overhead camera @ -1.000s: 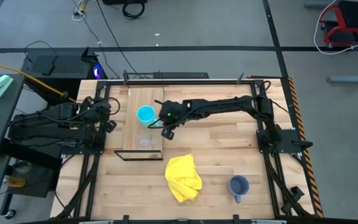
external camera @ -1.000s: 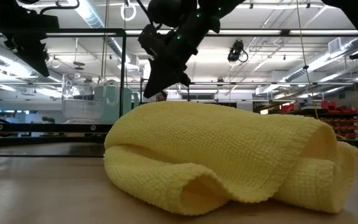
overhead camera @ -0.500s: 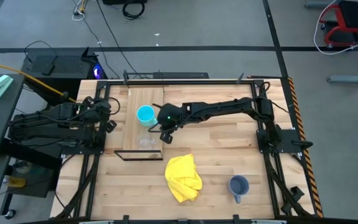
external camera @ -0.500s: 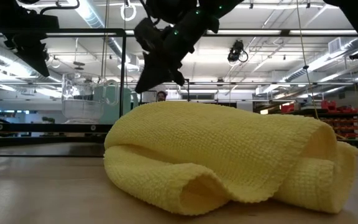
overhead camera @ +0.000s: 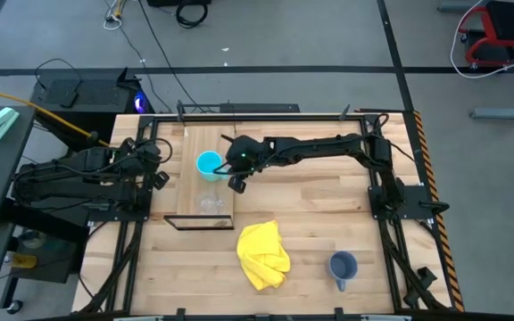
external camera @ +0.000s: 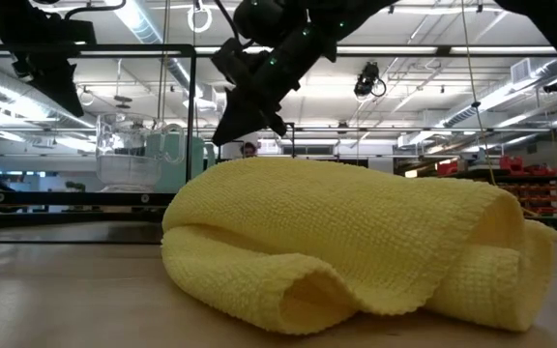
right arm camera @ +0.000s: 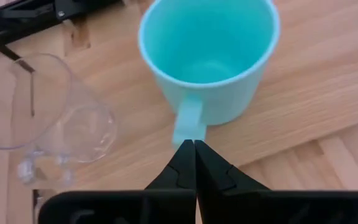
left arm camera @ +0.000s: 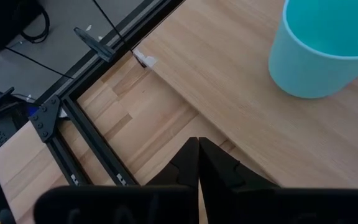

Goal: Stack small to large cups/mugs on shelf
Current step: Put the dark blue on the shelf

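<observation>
The cyan mug point(overhead camera: 209, 164) point(right arm camera: 207, 59) stands upright on the shelf point(overhead camera: 194, 143), its handle point(right arm camera: 188, 121) turned toward the table's right. The clear cup point(overhead camera: 211, 204) point(right arm camera: 39, 118) is on the same board, nearer the front. The grey-blue mug point(overhead camera: 342, 265) stands on the tabletop at the near right. My right gripper point(overhead camera: 232, 181) point(right arm camera: 194, 144) is shut, hanging just right of the cyan mug with its tips at the handle. My left gripper point(overhead camera: 159, 178) point(left arm camera: 197, 146) is shut above the shelf's left edge, holding nothing. My right gripper points slanting down from the table's right at the lower end of the cyan mug's handle point(right arm camera: 184, 138). Its shut fingertips point(right arm camera: 185, 152) overlap that end in the wrist view. I cannot tell whether they touch it. The mug stands flat on the shelf.
A crumpled yellow cloth point(overhead camera: 263, 254) point(external camera: 356, 242) lies on the tabletop between the shelf and the grey-blue mug. The shelf's black metal frame point(overhead camera: 199, 227) rises at its near end. Black rails point(left arm camera: 86, 134) edge the table on the left.
My right gripper has swung a little toward the table's far edge, closer to the cyan mug's handle, and has stayed shut. The mugs, the cup and the cloth have not moved.
</observation>
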Controlling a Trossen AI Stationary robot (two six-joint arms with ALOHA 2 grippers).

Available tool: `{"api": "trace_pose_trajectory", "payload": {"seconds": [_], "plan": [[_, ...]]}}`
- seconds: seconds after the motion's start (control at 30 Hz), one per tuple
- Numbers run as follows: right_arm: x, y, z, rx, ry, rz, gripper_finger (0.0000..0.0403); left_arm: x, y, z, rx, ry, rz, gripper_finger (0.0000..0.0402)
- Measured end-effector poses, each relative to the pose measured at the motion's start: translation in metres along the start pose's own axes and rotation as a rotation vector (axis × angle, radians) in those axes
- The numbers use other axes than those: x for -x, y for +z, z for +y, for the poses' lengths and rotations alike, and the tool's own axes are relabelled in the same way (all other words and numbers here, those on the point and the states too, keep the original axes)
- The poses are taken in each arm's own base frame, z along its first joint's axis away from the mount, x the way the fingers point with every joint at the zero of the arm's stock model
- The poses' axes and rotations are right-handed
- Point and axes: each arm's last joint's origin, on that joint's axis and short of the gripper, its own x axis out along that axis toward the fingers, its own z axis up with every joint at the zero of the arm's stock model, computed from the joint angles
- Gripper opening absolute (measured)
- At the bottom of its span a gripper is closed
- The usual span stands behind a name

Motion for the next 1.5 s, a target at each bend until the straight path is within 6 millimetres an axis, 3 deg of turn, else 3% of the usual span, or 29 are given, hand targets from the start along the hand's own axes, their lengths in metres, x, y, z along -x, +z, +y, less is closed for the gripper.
{"api": "trace_pose_trajectory", "payload": {"seconds": [0.4, 0.53, 0.7, 0.83, 1.03, 1.23, 1.5], "plan": [[0.002, 0.004, -0.021, 0.0, -0.063, -0.007, 0.0, 0.0, 0.0, 0.0, -0.001, 0.0, -0.001, 0.0028], [0.026, 0.007, -0.019, -0.004, -0.077, 0.048, 0.0004, 0.0, 0.0, 0.0, 0.0, 0.0, -0.001, 0.0021], [0.079, -0.008, 0.006, -0.062, -0.089, 0.244, 0.0012, 0.0, 0.0, 0.0, 0.0, 0.0, -0.001, 0.0014], [0.136, -0.03, 0.039, -0.167, -0.115, 0.391, 0.0014, 0.0, 0.0, 0.0, 0.0, -0.001, -0.002, 0.0013], [0.203, -0.061, 0.091, -0.287, -0.108, 0.434, 0.0021, 0.0, 0.0, 0.0, 0.002, -0.001, -0.003, 0.0025], [0.233, -0.099, 0.125, -0.419, -0.275, 0.483, 0.0051, 0.0, 0.0, 0.0, 0.002, -0.001, -0.003, 0.0028], [0.249, -0.161, 0.159, -0.679, -0.482, 0.527, 0.0097, 0.0, 0.0, 0.0, 0.002, -0.002, -0.003, 0.0015]]}}
